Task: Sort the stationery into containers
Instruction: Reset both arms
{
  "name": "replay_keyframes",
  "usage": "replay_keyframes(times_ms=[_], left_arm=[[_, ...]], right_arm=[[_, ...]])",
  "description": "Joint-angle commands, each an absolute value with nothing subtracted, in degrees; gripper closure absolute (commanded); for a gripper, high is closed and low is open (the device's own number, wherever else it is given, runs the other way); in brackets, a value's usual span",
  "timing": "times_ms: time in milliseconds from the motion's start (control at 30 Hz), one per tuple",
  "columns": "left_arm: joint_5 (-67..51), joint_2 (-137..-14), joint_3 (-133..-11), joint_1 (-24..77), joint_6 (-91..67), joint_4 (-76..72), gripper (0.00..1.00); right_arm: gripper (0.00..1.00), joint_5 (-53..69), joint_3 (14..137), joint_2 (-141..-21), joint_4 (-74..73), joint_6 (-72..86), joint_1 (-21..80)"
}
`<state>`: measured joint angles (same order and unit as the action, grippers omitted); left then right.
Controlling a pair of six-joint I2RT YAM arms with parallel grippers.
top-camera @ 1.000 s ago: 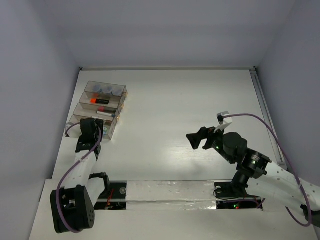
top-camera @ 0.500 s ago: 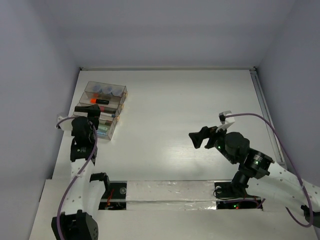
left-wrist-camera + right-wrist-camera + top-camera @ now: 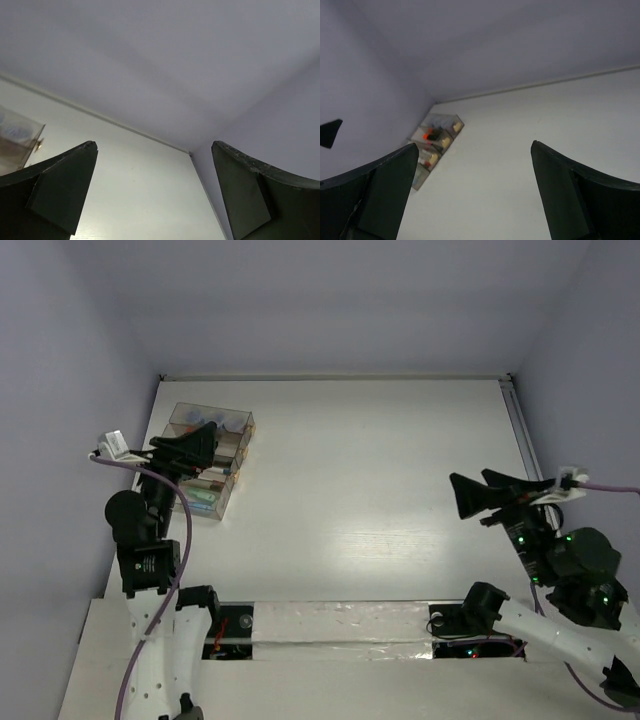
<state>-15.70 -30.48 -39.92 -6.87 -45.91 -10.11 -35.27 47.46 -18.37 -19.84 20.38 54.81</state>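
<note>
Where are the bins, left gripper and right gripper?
bins (image 3: 248,428), top view, rear bin's right end wall.
left gripper (image 3: 153,146), left wrist view, midway between fingertips.
right gripper (image 3: 474,145), right wrist view, midway between fingertips.

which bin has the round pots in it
The back bin, at the cluster's far end: the grey-blue pots sit in it. The nearer bins hold long items instead.

Flat matte white tabletop, with a soft patch of glare right of centre. Plain pale lavender walls enclose it at the back, left and right. A thin grey metal rail runs along the right table edge. A crinkled silver foil strip lies across the near edge, on a white ledge.
</note>
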Motion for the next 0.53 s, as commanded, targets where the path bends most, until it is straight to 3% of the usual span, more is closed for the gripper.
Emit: replay_keyframes(times_ms=[0, 233, 500], left_arm=[[-27.8, -29.1, -43.4, -7.2, -40.7, -15.8, 0.01], [-33.3, -29.0, -43.9, -2.7, -35.3, -17.7, 0.01], [-31.5, -28.9, -43.8, 2.0, -28.6, -13.7, 0.01]], right_arm=[[0.0, -41.8, 50.9, -15.4, -18.0, 15.7, 54.9], [0.0, -45.8, 50.6, -17.8, -15.7, 15.7, 54.9], [0.0, -45.6, 50.4, -25.4, -12.7, 17.1, 54.9]])
